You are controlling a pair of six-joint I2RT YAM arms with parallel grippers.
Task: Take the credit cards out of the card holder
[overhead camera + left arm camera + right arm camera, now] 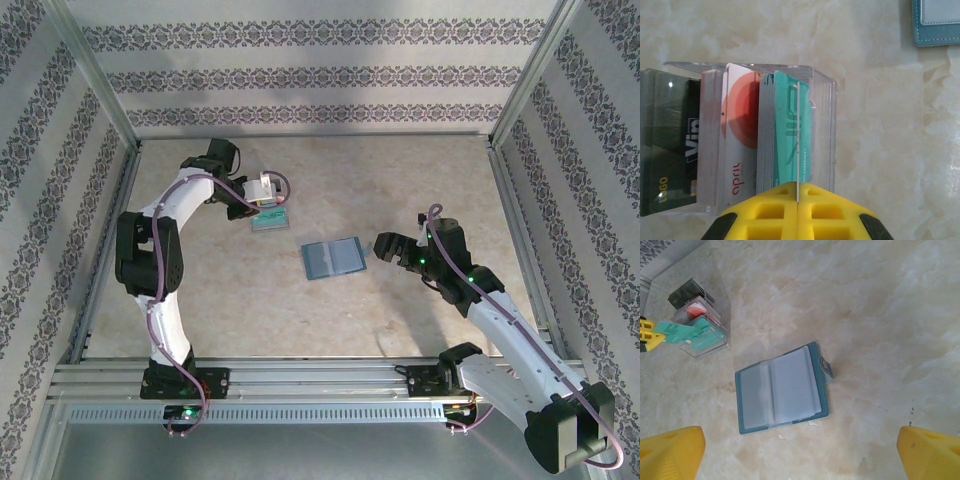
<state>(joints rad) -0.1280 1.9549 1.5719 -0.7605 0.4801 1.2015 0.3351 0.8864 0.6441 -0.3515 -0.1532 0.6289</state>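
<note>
A pale, marbled tabletop sits under even light. Panels of grey floral-banded wallpaper enclose three sides, framed by metal posts.

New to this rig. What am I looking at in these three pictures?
Two robot arms are bolted at a table's near edge. The top picture looks down from above and behind them; the other two come from a camera on each wrist, yellow fingers in frame. On the table lie an open card holder and a clear box holding cards, dark, red-white and teal. The left tool is shut on a teal card at the box. The right tool is open, holding nothing, beside the holder.
</note>
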